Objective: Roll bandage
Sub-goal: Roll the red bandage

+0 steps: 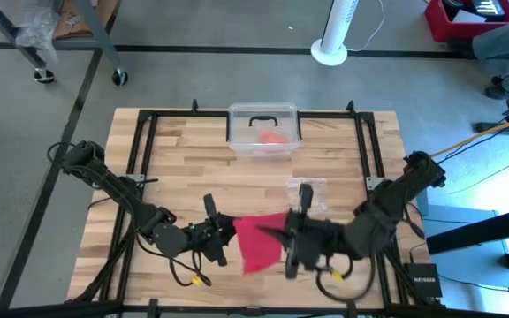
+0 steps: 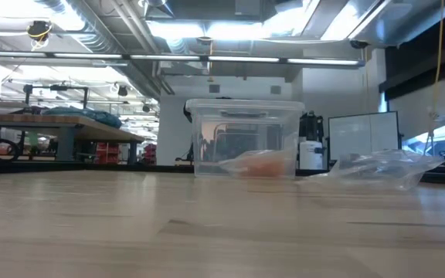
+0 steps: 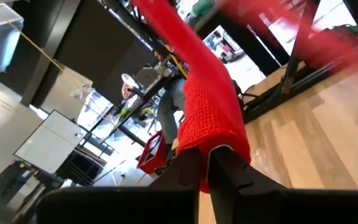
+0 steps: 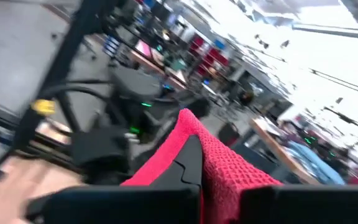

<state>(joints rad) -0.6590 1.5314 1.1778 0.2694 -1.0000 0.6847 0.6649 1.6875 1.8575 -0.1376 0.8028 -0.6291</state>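
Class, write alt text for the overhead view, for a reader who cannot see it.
Two dark robot arms meet at the near edge of a wooden table, the left tool and right tool both shut on a red bandage stretched between them. Behind sit a clear lidded box and a clear plastic bag.

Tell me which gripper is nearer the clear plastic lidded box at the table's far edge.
Right. The right gripper, shut on the red cloth bandage, sits almost directly in front of the clear plastic lidded box; the left gripper, also shut on the bandage, is slightly farther away and off toward the left side.
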